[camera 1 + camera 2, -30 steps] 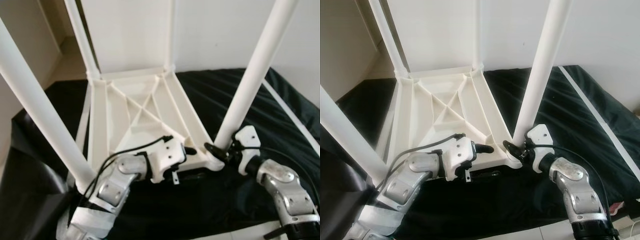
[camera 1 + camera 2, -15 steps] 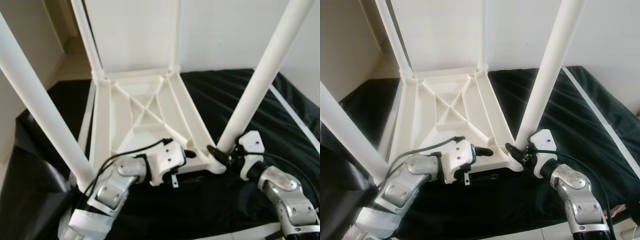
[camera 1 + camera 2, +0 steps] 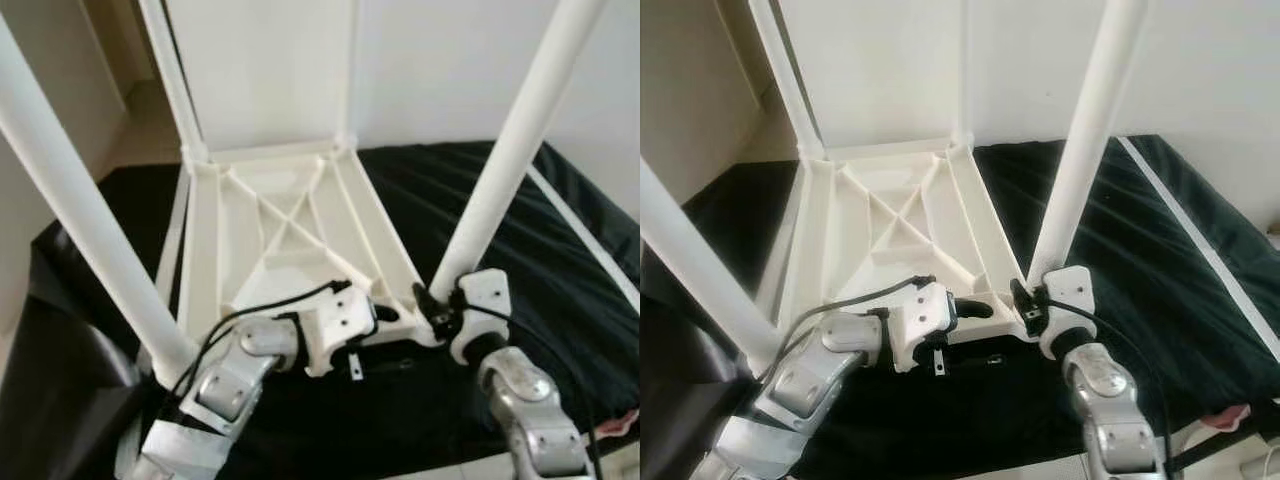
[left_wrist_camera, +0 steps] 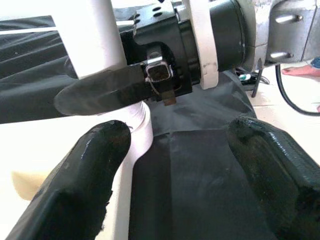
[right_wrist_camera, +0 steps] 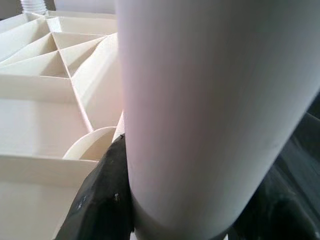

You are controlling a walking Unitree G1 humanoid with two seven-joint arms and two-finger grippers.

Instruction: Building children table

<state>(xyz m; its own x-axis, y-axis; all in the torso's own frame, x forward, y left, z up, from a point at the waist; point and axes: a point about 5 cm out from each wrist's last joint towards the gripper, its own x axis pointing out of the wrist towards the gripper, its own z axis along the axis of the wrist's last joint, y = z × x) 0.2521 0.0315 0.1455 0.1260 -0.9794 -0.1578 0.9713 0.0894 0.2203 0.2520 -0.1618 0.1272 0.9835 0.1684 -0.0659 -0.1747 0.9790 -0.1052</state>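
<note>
From the head camera you are looking down at a white children's table (image 3: 290, 240) lying upside down on a black sheet (image 3: 560, 260), its ribbed underside facing up and four white legs standing up from the corners. The near right leg (image 3: 500, 170) rises from the near right corner socket, and your right gripper (image 3: 432, 303) is pressed against its base, one black finger on either side of the tube. Your left gripper (image 3: 378, 312) sits at the table's near edge, just left of that same corner, with its upper finger lying over the white rim. The near left leg (image 3: 90, 220) slants up past your left arm.

In the left wrist view, the left gripper's fingers (image 4: 90, 180) are spread wide, with black sheet showing between them. One finger is near the round white foot of the near right leg (image 4: 100, 45). Across from it you see the right gripper's black finger (image 4: 105, 92) laid against that leg, with the right wrist housing behind it.

In the right wrist view, the near right leg (image 5: 210, 100) stands very close to the lens. The right gripper's black finger (image 5: 102, 200) is flat against its lower part, so the fingers are clamped on the tube. Beyond it, the table's cream ribs (image 5: 60, 60) fan away toward the far side.
</note>
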